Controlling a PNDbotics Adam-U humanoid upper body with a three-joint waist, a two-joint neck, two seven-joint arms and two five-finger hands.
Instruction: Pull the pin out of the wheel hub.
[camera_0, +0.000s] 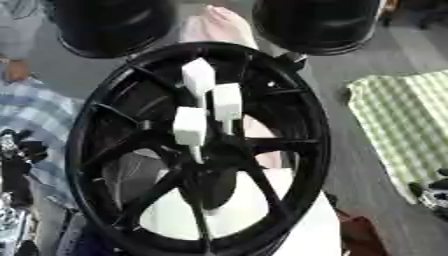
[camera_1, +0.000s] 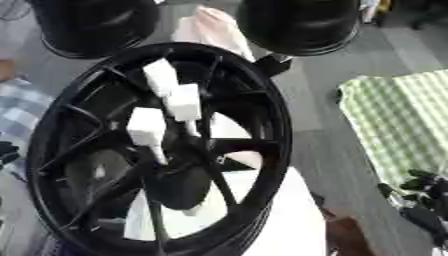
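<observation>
Grey floor surrounds the black wheel (camera_0: 199, 150); three white pins (camera_0: 190, 126) remain at its hub, none pulled. Both hands, left hand (camera_0: 17, 165) and right hand (camera_1: 420, 200), sit beside it, holding nothing; their fingers are unreadable.

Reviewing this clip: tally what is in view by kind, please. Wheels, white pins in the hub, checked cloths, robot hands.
Black wheels: 3, the big one in front, two more behind it.
White pins: 3, standing in the hub.
Checked cloths: 2, green and blue.
Robot hands: 2, left, right.
Total: 10.

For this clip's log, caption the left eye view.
Three white pins stand in the black hub, untouched.
</observation>
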